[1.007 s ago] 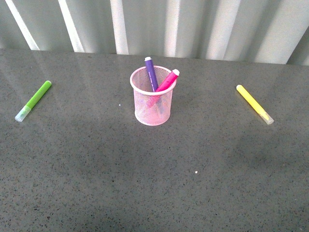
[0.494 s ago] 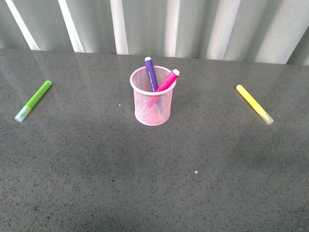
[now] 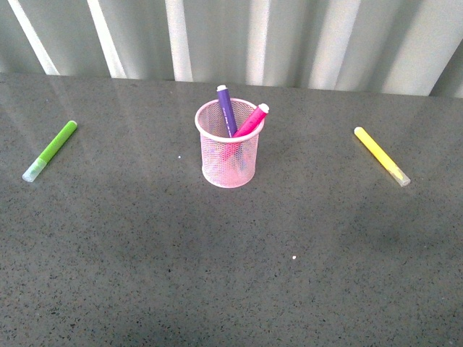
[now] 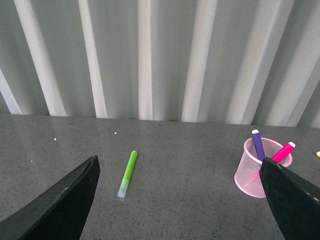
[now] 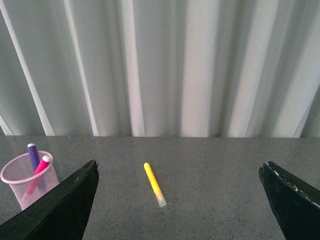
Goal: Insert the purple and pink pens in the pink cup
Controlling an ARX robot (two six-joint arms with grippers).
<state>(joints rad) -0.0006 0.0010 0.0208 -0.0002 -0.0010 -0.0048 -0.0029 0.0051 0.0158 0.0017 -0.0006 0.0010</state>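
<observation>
Jaws of both grippers stand wide apart and hold nothing: in each wrist view the two dark fingers frame the picture's lower corners with a loose marker lying on the tabletop between them. Left gripper (image 4: 180, 200) looks over the lime-green marker (image 4: 127, 174); right gripper (image 5: 180, 200) looks over the yellow marker (image 5: 154, 184). Neither arm shows in the front view, which suggests that both are drawn back, well apart from the work.

Pink cup (image 3: 229, 144) stands upright near the middle of the grey table (image 3: 231, 275), between the two loose markers. Purple pen (image 3: 226, 110) and pink pen (image 3: 251, 120) both stand inside it, tips down. Each leans on the rolled rim because the cup is wider than a pen, so neither can stand straight; the purple one tilts slightly toward the back wall, the pink one further toward the robot's right. Their upper ends rise clear of the rim.

Judged from this arrangement, the task appears complete: both named pens are in the cup, and the green and yellow markers lie flat on the table, correctly left out.
</observation>
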